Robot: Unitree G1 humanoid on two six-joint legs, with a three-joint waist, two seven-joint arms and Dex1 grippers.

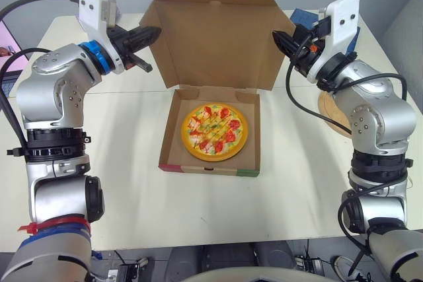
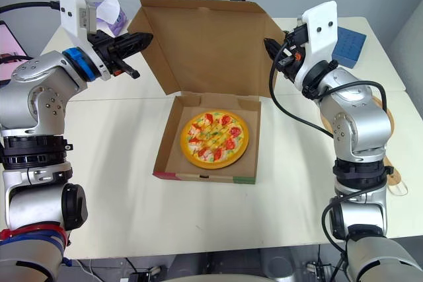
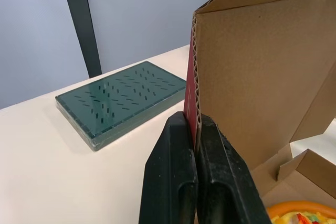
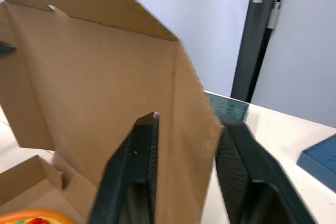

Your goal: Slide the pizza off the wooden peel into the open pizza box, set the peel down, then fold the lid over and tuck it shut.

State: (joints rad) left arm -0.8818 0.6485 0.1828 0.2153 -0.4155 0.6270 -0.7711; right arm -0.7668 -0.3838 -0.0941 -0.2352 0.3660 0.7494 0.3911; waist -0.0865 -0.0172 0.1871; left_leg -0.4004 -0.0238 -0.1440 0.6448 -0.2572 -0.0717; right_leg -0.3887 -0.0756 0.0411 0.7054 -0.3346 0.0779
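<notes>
1. We judge the first two steps done. The one pizza (image 1: 213, 131) lies in the base of the pizza box (image 1: 208, 168). The one wooden peel (image 1: 328, 107) rests on the table to the right of the box, partly hidden by the right arm.
2. Folding and tucking are left to do: the lid (image 1: 218, 37) stands upright at the box's back edge.
3. The left gripper (image 1: 153, 33) is at the lid's left side flap (image 3: 195, 77), fingers pressed together on the flap's cardboard edge.
4. The right gripper (image 1: 277, 37) is at the right side flap (image 4: 194, 114), fingers spread with one on each side, not clamping.
5. We count one pizza, one pizza box, one peel and two grippers. There is also one green flat box (image 3: 121, 98) behind the lid and one blue box (image 2: 349, 44) behind and to its right.
</notes>
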